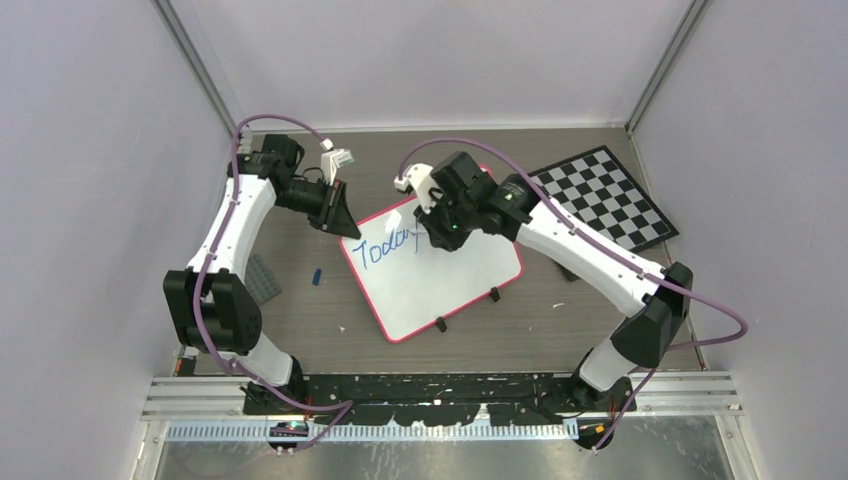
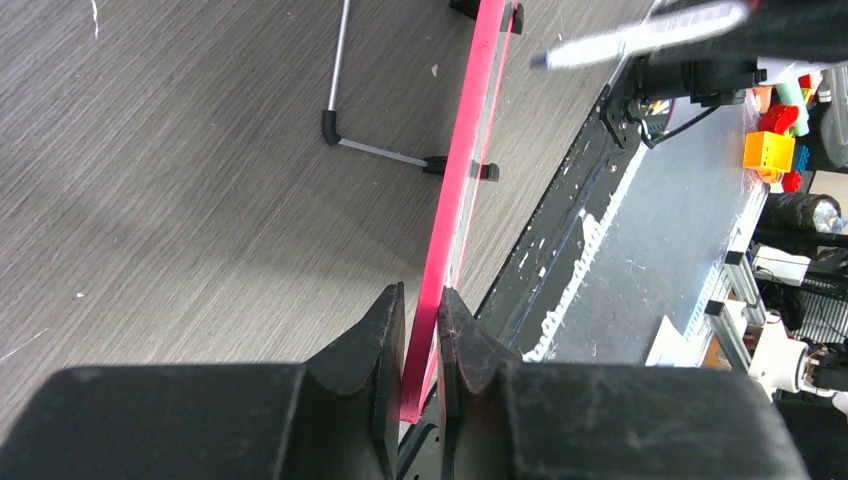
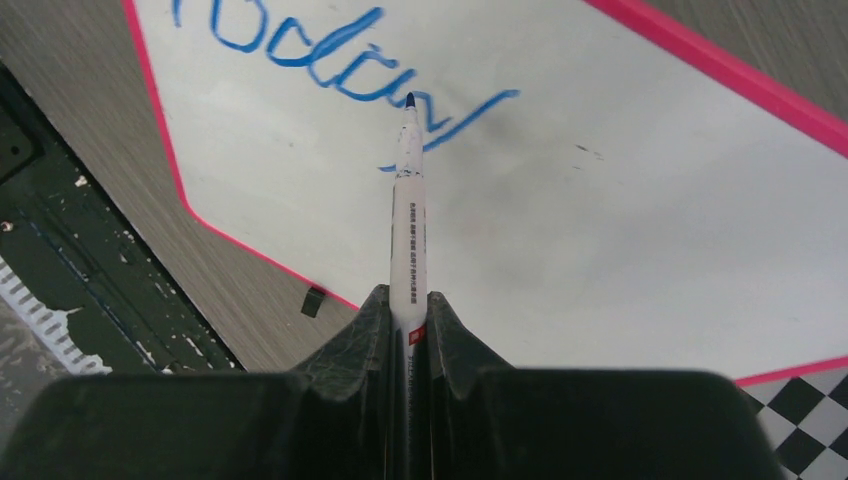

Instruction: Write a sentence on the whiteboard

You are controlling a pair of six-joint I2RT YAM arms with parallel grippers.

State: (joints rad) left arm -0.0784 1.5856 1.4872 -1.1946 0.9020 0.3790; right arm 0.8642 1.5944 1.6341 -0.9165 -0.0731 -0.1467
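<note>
The whiteboard (image 1: 450, 280), white with a thin pink-red frame and two black clip feet, stands in mid-table with blue writing "Today" (image 1: 390, 247) near its upper left. My left gripper (image 1: 340, 222) is shut on the board's pink top-left edge (image 2: 455, 200), which runs between the jaws in the left wrist view. My right gripper (image 1: 432, 232) is shut on a white marker (image 3: 408, 230). The marker's blue tip (image 3: 410, 100) is at the end of the word on the whiteboard (image 3: 600, 250). The marker also shows in the left wrist view (image 2: 640, 35).
A black-and-white checkerboard (image 1: 605, 195) lies right of the board, its corner in the right wrist view (image 3: 810, 420). A small blue cap (image 1: 317, 276) and a grey ridged plate (image 1: 262, 280) lie left of the board. The black rail (image 1: 440, 385) runs along the near edge.
</note>
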